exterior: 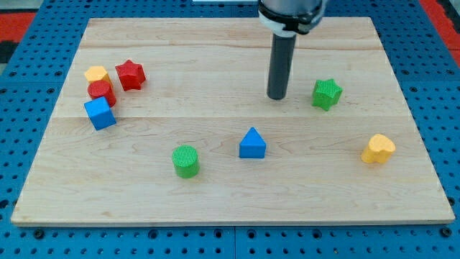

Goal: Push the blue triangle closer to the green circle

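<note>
Your rod has no fingers; my tip (277,97) stands upper centre, above-right of the blue triangle (252,144), suited to pushing it left toward the green circle (186,160).

My tip (277,97) rests down, rod upright.

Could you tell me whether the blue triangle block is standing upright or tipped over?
Upright: the blue triangle block rests flat on the wooden board, apex pointing up.

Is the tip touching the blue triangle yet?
No, my tip stands apart from the blue triangle, toward the view's top, level with the green star at the view's right.
</note>
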`<state>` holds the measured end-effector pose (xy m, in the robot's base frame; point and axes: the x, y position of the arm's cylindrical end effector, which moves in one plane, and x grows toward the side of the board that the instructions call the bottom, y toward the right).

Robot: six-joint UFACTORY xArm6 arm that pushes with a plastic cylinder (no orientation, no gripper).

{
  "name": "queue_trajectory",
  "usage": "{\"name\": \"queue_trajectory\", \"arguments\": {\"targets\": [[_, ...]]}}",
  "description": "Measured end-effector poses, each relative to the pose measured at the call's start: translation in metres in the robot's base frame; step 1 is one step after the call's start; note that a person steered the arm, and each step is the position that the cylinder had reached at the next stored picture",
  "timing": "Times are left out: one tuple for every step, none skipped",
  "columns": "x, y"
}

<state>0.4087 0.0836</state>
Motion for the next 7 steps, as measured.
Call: {"name": "queue_trajectory", "arguments": {"targets": [[0.039,0.011],[0.059,-0.008],[0.069,-0.02],[0.095,-0.01],[0.097,-0.049],[0.092,-0.086],[0.085,-0.087]]}}
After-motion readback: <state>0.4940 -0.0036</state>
